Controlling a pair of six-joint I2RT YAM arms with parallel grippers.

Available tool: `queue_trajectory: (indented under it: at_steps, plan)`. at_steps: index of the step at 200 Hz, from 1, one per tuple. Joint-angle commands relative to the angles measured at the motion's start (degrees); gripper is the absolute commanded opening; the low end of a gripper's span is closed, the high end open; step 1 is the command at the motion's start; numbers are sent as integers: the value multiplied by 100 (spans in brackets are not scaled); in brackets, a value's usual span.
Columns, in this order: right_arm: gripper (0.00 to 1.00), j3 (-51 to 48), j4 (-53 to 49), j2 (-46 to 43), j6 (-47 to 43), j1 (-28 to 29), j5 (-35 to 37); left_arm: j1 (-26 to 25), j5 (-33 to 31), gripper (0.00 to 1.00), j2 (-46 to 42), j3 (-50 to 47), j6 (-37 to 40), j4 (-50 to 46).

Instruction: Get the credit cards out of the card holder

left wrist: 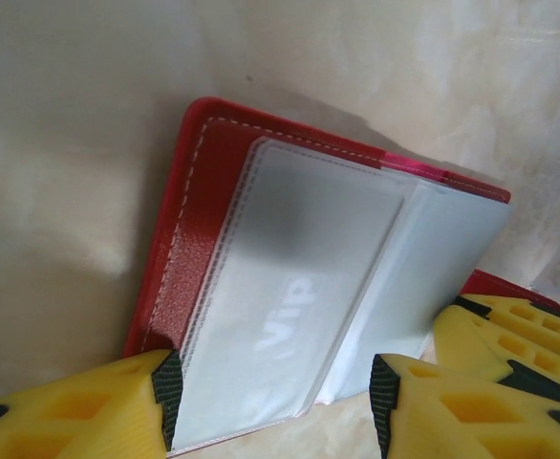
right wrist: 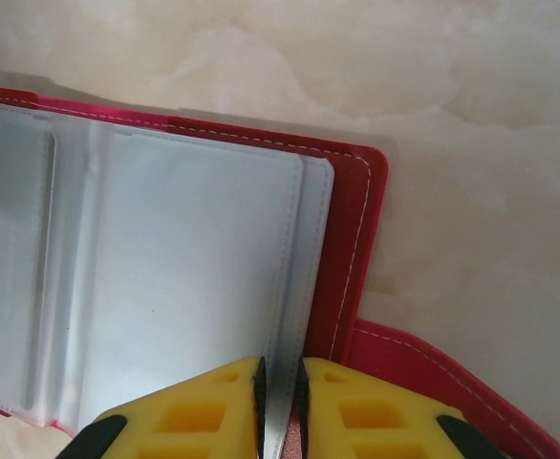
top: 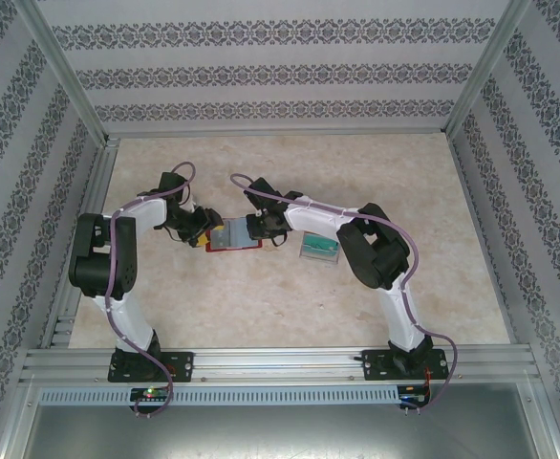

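Observation:
The red card holder [top: 232,236] lies open on the table between my two grippers. Its grey see-through pockets [left wrist: 356,268] fan out, and one credit card [left wrist: 285,325] with pale lettering sits inside a pocket. My left gripper [left wrist: 276,406] stands open astride that pocket's near end, its left pad [left wrist: 168,397] against the pocket's edge. My right gripper [right wrist: 280,402] is shut on a thin pocket leaf [right wrist: 311,258] at the holder's [right wrist: 356,249] right side. A teal-green credit card [top: 320,247] lies in a clear plastic box right of the holder.
The holder's red closing tab [right wrist: 423,373] sticks out beside my right fingers. The beige tabletop [top: 290,306] is ringed by aluminium rails [top: 280,361] and patterned walls. The right arm's elbow [top: 376,244] hangs just beside the plastic box.

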Motion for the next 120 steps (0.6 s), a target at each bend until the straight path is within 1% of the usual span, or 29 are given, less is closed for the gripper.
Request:
queue_trajectory:
  at_steps: [1, 29, 70, 120]
  plan:
    - [20, 80, -66, 85, 85, 77, -111, 11, 217, 57, 94, 3, 103, 275]
    - [20, 108, -92, 133, 93, 90, -149, -47, 389, 57, 151, -8, 103, 364]
    - [20, 116, -94, 147, 96, 107, -183, -46, 344, 57, 157, -40, 112, 345]
    - [20, 141, -96, 173, 112, 116, -203, -63, 990, 57, 197, -27, -50, 726]
